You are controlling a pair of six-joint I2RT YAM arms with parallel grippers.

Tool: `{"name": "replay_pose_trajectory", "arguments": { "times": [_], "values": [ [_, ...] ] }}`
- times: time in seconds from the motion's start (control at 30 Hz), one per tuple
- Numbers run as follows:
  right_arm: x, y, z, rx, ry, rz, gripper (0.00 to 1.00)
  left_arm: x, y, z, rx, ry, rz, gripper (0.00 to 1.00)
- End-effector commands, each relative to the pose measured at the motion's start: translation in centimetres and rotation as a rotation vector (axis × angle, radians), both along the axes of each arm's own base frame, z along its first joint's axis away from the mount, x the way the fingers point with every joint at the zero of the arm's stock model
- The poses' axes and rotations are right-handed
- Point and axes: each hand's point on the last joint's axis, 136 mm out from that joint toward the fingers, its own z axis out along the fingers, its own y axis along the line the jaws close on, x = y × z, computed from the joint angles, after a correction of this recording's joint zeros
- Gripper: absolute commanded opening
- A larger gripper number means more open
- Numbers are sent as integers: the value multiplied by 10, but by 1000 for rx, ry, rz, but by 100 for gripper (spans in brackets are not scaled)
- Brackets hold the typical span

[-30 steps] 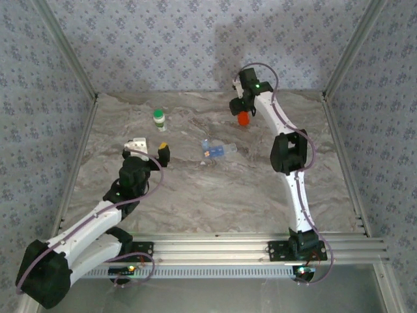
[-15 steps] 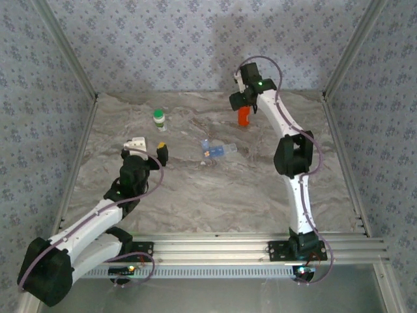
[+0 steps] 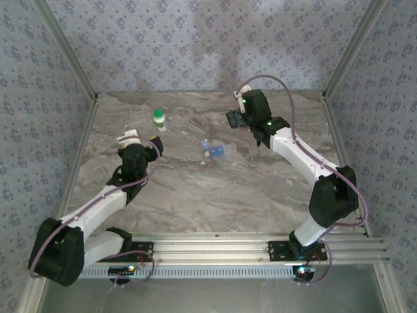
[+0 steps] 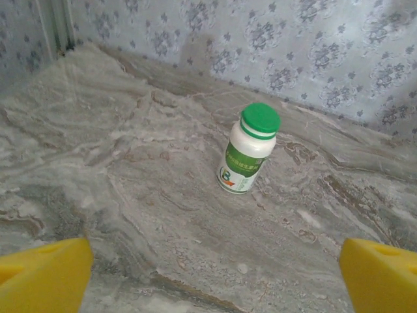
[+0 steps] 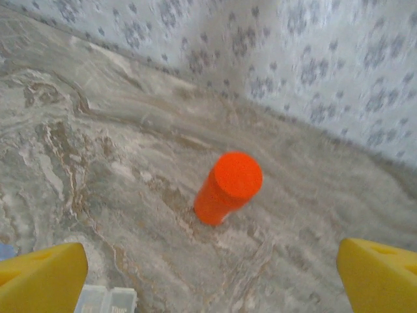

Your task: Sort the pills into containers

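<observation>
The containers are one flat blue-and-clear pill box (image 3: 218, 151) lying mid-table, with its corner (image 5: 104, 300) at the bottom of the right wrist view. An orange speck sits in its left end. I cannot make out loose pills. My left gripper (image 3: 143, 138) (image 4: 212, 287) is open, its yellow fingertips (image 4: 42, 274) wide apart, and faces the white bottle with the green cap (image 4: 247, 156) (image 3: 159, 119). My right gripper (image 3: 240, 119) (image 5: 212, 287) is open too. It hangs short of the upright orange bottle (image 5: 228, 186), apart from it.
Patterned walls close the table at the back and both sides. A metal rail (image 3: 221, 244) runs along the near edge by the arm bases. The right arm's elbow (image 3: 333, 195) sticks out toward the right wall.
My right gripper has opened off the orange bottle and drawn back, its elbow swinging down and to the right. My left gripper has moved forward toward the white bottle.
</observation>
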Motion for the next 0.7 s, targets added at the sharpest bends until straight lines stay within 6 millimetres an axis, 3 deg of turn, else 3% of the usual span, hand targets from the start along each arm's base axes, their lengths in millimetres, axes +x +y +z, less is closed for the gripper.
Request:
{"name": "replay_pose_trajectory", "arguments": {
  "times": [0.0, 0.1, 0.2, 0.4, 0.5, 0.67],
  "values": [
    [-14, 14, -32, 177, 115, 62, 93, 15, -19, -1, -145, 57, -83, 91],
    [-18, 25, -70, 191, 184, 78, 87, 23, -41, -10, -182, 109, -177, 87],
    [-17, 30, -102, 177, 263, 81, 76, 30, -50, -22, -214, 151, -193, 85],
    [-18, 36, -158, 201, 461, 102, 62, 43, -80, -41, -230, 261, -296, 85],
    [-17, 36, -176, 241, 549, 97, 51, 51, -94, -53, -240, 323, -330, 84],
    [-17, 32, -187, 278, 594, 86, 51, 63, -110, -62, -278, 362, -340, 81]
  ]
}}
